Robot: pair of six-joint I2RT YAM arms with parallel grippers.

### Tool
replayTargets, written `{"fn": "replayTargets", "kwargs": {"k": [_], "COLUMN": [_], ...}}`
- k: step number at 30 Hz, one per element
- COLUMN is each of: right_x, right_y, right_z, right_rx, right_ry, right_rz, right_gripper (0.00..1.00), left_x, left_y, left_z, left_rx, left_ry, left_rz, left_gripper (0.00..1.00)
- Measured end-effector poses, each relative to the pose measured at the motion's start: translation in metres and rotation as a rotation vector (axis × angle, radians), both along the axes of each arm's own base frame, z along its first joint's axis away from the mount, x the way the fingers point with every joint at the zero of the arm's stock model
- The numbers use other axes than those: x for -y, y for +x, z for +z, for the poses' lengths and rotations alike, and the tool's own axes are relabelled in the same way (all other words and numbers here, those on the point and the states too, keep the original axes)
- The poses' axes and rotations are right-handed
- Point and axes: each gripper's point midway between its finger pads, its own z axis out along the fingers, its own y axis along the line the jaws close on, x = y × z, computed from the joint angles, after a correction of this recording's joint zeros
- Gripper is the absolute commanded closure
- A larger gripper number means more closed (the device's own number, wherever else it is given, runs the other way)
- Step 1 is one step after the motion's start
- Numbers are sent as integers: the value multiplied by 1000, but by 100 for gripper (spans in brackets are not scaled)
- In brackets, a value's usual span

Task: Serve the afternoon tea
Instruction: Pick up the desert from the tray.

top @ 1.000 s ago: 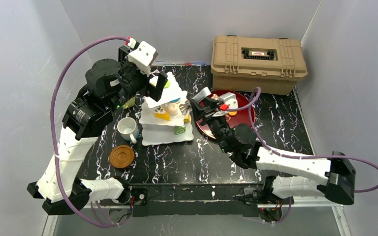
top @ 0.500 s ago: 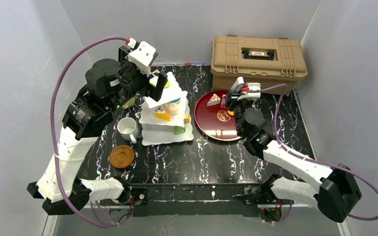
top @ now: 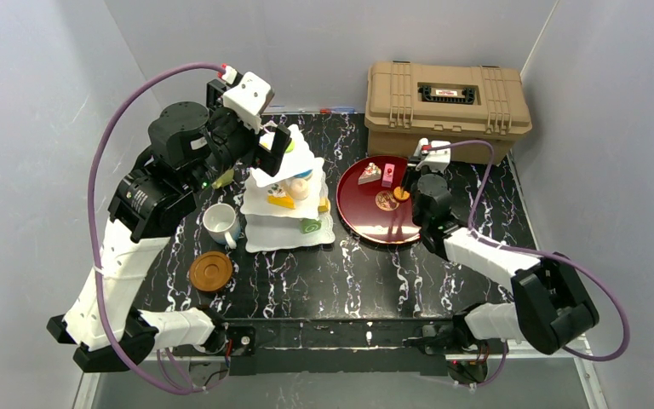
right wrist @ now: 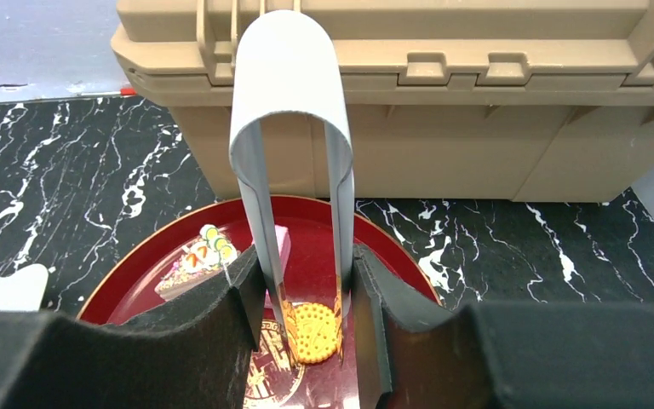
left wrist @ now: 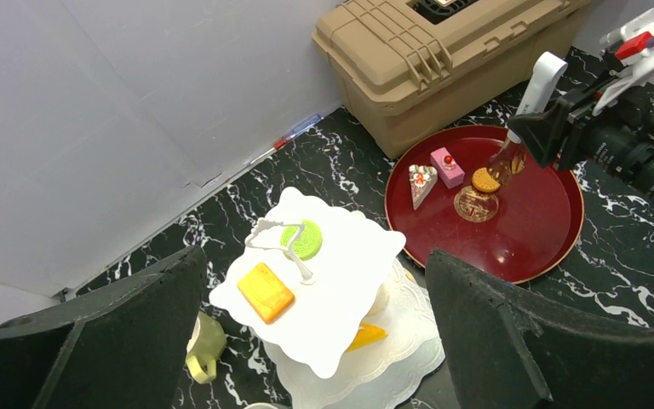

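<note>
The white three-tier cake stand (top: pixel 289 200) carries a green round pastry (left wrist: pixel 304 239) and a yellow one (left wrist: pixel 265 291) on its top tier. My left gripper (left wrist: pixel 313 285) hangs wide open above it, holding nothing. My right gripper (right wrist: pixel 306 294) is shut on white tongs (right wrist: pixel 289 102) over the red tray (right wrist: pixel 392 256). The tong tips flank a round orange biscuit (right wrist: pixel 315 331) lying on the tray. A cake slice (right wrist: pixel 194 258) and a pink pastry (left wrist: pixel 448 167) lie beside it. A white mug (top: pixel 220 223), a brown coaster (top: pixel 210 270) and a yellow-green mug (left wrist: pixel 204 349) sit left of the stand.
The tan ribbed case (top: pixel 447 106) stands at the back right, just behind the tray (top: pixel 375 228). White walls close in the black marbled table on three sides. The left arm reaches over the table's left side.
The right arm has swung from beside the cake stand to the tray's far right side, bringing the tongs down around the biscuit. The left arm has not moved.
</note>
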Motion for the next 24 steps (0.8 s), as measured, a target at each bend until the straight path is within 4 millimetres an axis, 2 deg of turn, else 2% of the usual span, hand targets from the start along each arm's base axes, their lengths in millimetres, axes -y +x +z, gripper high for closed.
{"fn": "replayTargets", "kwargs": {"k": [9, 18, 24], "right_x": [-2, -8, -8], "right_y": [12, 16, 17], "right_z": [-19, -30, -28], "right_rx": [-26, -43, -34], "right_ry": [12, 6, 6], "right_rz": [19, 38, 40], "right_gripper": [58, 48, 43], "left_x": [2, 2, 2], "left_y": [2, 3, 3], "left_z": [-3, -4, -4], "left_rx": [-7, -8, -8], "left_ry": [6, 8, 8], "left_rz": [-1, -1, -1], "left_gripper": [1, 1, 1]}}
